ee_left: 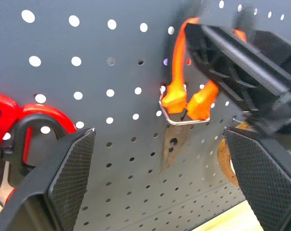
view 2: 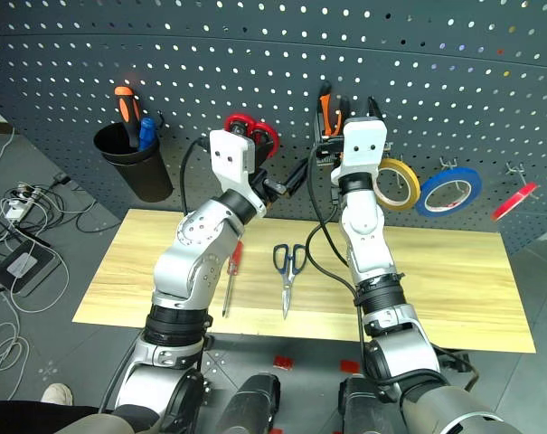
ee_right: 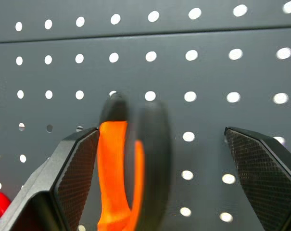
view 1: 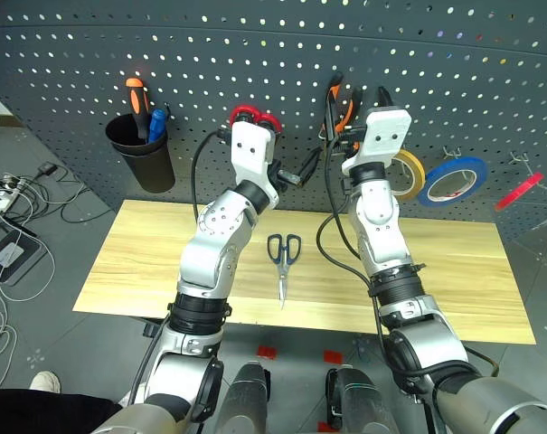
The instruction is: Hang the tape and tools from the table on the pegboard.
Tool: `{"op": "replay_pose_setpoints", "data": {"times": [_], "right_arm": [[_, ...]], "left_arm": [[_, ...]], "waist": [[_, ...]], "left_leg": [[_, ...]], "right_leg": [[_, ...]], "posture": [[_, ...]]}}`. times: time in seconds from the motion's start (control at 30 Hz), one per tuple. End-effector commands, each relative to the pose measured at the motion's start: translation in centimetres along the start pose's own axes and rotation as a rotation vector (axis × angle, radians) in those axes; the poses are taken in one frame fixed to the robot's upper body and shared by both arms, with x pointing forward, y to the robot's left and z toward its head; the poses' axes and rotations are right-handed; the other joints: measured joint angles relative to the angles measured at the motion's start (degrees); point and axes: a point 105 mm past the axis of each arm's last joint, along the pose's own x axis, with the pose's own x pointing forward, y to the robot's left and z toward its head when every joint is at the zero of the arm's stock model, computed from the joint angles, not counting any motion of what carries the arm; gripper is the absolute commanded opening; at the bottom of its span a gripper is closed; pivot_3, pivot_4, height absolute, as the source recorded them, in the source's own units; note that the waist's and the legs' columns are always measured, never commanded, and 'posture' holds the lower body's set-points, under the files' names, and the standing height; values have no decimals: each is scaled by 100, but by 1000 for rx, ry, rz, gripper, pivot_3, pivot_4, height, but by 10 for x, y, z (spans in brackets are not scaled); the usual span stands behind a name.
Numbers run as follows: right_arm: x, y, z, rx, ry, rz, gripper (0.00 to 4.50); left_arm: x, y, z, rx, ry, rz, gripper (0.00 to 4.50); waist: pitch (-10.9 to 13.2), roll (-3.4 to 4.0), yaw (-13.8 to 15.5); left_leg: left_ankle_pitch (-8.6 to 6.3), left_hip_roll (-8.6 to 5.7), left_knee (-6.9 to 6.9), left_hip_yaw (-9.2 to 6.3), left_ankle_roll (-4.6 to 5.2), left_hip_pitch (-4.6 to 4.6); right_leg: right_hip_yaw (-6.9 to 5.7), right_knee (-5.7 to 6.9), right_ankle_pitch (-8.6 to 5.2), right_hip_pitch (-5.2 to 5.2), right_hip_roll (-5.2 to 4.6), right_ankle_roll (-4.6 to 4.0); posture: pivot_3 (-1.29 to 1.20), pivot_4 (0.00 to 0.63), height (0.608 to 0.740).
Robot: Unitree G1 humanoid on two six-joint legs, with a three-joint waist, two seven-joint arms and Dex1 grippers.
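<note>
The orange-and-black pliers (ee_left: 183,101) hang from a metal hook on the dark grey pegboard (view 1: 255,54). My right gripper (ee_right: 160,132) is open, its fingers on either side of a pliers handle (ee_right: 128,168). My left gripper (ee_left: 158,139) is open and empty, just below and left of the pliers. The dark-blue scissors (view 1: 284,253) and the red screwdriver (view 2: 230,276) lie on the wooden table (view 1: 146,262). The red tape (view 1: 519,192) hangs edge-on at the pegboard's far right.
Red-handled scissors (view 1: 255,116) hang just behind my left wrist. A black cup (view 1: 142,149) at the left holds an orange and a blue screwdriver. A yellow roll (view 1: 409,172) and a blue roll (view 1: 452,179) hang right of my right arm. Cables (view 1: 11,226) lie on the floor at left.
</note>
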Motion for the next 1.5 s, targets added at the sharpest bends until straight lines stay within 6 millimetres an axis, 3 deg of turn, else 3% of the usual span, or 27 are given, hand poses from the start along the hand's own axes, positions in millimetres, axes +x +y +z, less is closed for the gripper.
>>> {"op": "replay_pose_setpoints", "data": {"times": [0.03, 0.27, 0.4, 0.53, 0.77, 0.9, 1.03, 1.13, 1.5], "right_arm": [[-1, -9, 26, -1, -64, -1, 4449], [-16, -8, 43, 53, -29, 86, 4449], [-39, -6, 37, 92, 67, 202, 4449], [-70, -14, 21, 77, 194, 332, 4449], [-138, -8, -1, 64, 382, 684, 4449], [-156, -4, -4, 62, 403, 798, 4449], [-173, 9, -2, 73, 395, 952, 4449], [-180, 16, -1, 87, 385, 1023, 4449], [-194, 13, -13, 81, 431, 1096, 4449]], "left_arm": [[-7, -12, 11, 7, -43, -41, 4500], [-21, -17, 4, 3, -6, -62, 4500], [-33, -16, -9, 16, 53, -46, 4500], [-52, -10, -32, 69, 153, 12, 4500], [-86, 5, -80, 126, 360, 172, 4500], [-96, 12, -95, 135, 434, 238, 4500], [-108, 18, -123, 147, 580, 293, 4500], [-107, 7, -136, 116, 624, 246, 4500], [-86, -21, -166, 60, 687, 173, 4500]], "waist": [[0, 0, -2], [0, 0, -3], [0, 0, 0], [1, -1, -2], [9, -7, -27], [28, -11, -47], [110, -14, -54], [238, -14, -67], [637, -25, -207]], "left_leg": [[0, 0, 0, 0, 0, 0], [0, 0, 1, 1, 0, 0], [-1, 0, 1, -1, 2, 1], [-3, -2, 1, -2, 5, 2], [-17, -1, -2, -11, 30, 7], [-23, 1, 0, -15, 40, 8], [-24, 0, 0, -21, 43, 29], [-36, 0, -11, -27, 64, 86], [-36, 5, -2, -30, 64, 84]], "right_leg": [[1, 0, 0, 0, 0, 0], [3, -3, 0, -1, 1, 0], [3, -7, 0, 1, 1, 0], [5, -13, 0, 5, 0, 0], [1, -32, 0, 18, 2, 0], [2, -31, 0, 20, 3, 0], [-6, -38, 0, 48, 3, 0], [1, -49, -4, 104, 3, -1], [9, -42, -3, 101, -2, -1]], "posture": [[210, 209, 740], [195, 209, 740], [190, 217, 740], [173, 240, 740], [142, 280, 740], [136, 290, 740], [117, 337, 740], [102, 365, 740], [37, 446, 740]]}}
